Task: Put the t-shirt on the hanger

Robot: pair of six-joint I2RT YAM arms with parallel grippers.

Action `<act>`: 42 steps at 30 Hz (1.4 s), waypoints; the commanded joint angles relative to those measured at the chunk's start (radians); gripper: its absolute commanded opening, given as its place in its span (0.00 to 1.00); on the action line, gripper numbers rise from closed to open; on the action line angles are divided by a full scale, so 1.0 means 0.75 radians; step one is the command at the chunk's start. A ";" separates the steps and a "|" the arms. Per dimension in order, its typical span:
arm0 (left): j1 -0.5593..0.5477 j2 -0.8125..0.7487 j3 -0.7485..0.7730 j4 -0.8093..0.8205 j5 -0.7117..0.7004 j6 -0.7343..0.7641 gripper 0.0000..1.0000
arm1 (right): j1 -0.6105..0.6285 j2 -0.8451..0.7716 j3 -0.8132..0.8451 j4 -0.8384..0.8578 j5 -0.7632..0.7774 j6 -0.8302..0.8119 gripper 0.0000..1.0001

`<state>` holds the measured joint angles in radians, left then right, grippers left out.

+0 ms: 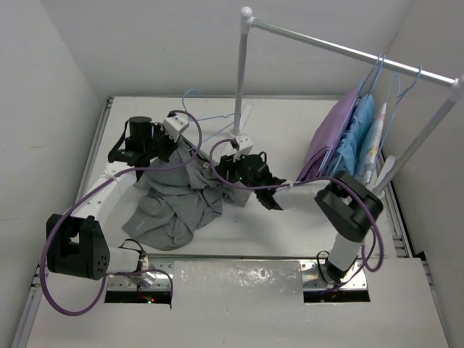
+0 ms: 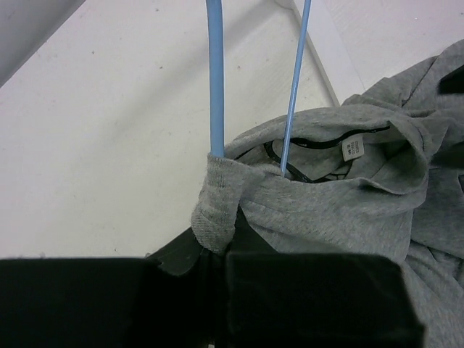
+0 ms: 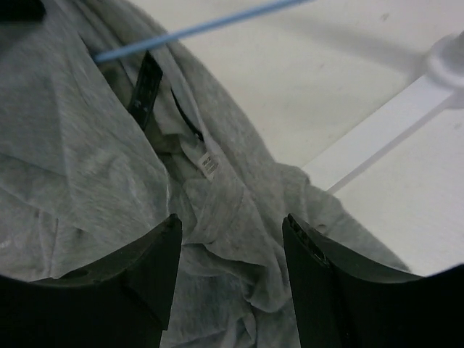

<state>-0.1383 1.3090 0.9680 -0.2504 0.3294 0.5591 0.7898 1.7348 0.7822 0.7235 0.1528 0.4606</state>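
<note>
The grey t-shirt (image 1: pixel 172 203) lies crumpled on the table between the arms. The pale-blue wire hanger (image 1: pixel 206 119) sticks out of its collar toward the back. My left gripper (image 1: pixel 179 145) is shut at the collar. In the left wrist view, the left gripper (image 2: pixel 214 250) clamps the hanger (image 2: pixel 215 80) where a fold of the t-shirt (image 2: pixel 341 203) wraps the wire. My right gripper (image 1: pixel 222 172) is open just above the shirt. In the right wrist view, the right gripper (image 3: pixel 232 243) is empty over the folds of the t-shirt (image 3: pixel 80 152), below the hanger wire (image 3: pixel 196 27).
A white clothes rack stands at the back, with its post (image 1: pixel 241 72) close behind the right gripper. A purple garment (image 1: pixel 330 141) and a light-blue garment (image 1: pixel 359 130) hang at its right end. White walls close in the table on the left, the back and the right.
</note>
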 commanded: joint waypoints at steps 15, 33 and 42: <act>0.000 -0.062 0.053 0.035 0.041 -0.046 0.00 | 0.000 0.436 0.311 -0.063 0.036 0.138 0.35; 0.061 -0.103 -0.033 -0.292 0.140 0.514 0.00 | -0.452 0.070 -0.053 -0.166 -0.026 0.157 0.00; 0.072 -0.125 -0.094 -0.190 -0.126 0.635 0.00 | -0.468 0.017 0.086 -0.405 0.072 -0.014 0.00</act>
<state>-0.1261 1.2678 0.8993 -0.4297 0.3946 0.9398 0.4866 1.7889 0.7845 0.5560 0.0418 0.5522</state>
